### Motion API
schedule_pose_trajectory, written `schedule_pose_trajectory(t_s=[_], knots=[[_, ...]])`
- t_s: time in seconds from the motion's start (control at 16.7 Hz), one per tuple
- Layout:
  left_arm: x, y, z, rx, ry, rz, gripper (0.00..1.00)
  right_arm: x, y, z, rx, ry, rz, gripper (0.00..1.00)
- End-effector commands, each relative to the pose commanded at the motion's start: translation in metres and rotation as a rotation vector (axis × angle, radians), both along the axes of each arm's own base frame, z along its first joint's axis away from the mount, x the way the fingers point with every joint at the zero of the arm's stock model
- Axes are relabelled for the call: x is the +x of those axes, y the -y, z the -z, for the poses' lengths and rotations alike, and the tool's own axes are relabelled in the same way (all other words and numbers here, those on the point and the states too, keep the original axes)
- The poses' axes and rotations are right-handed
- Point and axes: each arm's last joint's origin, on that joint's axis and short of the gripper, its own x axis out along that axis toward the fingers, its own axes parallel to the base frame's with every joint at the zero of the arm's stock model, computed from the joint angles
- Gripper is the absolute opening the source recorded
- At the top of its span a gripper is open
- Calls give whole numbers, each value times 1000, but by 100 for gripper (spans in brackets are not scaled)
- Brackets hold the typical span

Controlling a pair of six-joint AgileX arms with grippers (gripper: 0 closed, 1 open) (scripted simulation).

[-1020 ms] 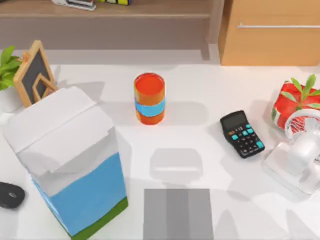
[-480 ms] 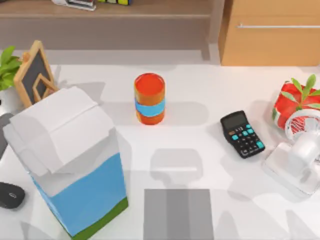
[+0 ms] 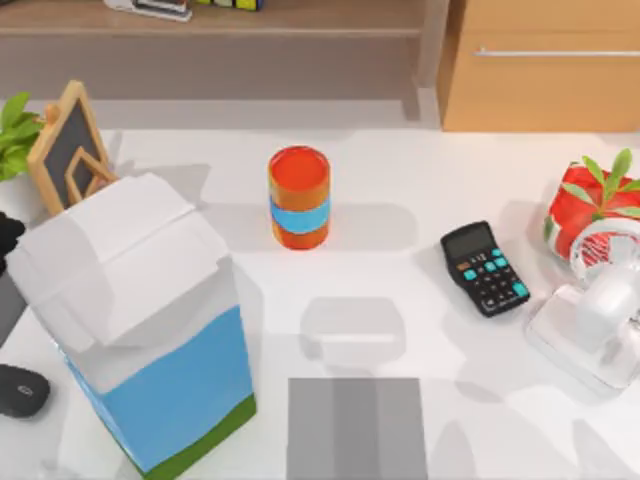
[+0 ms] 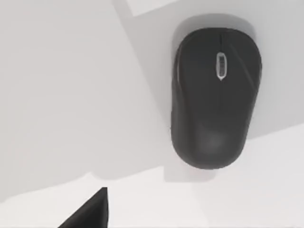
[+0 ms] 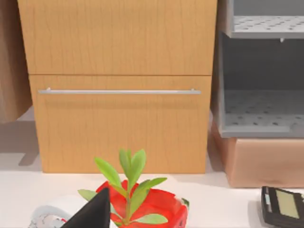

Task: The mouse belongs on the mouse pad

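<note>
The AgileX left arm (image 3: 8,235) reaches in at the table's left edge, its wrist pointed downward at the tabletop.

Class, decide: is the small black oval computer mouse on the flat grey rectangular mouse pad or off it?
Off it. The mouse lies on the white table at the left edge, far from the mouse pad.

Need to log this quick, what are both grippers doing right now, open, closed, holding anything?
Left gripper: above the mouse at the table's left edge; open or shut cannot be told.
Right gripper: cannot be told either.
</note>
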Motion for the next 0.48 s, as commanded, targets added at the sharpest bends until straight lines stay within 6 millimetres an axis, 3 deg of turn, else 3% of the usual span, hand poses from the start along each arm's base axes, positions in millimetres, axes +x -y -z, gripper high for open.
schedule_pose_trajectory(t_s=[0.24,0.48], knots=[[13,-3,10,-1,3,-1,100,0,0,0,0,0,0,100],[23,-8,48,-1,1,-2,100,0,0,0,0,0,0,100]])
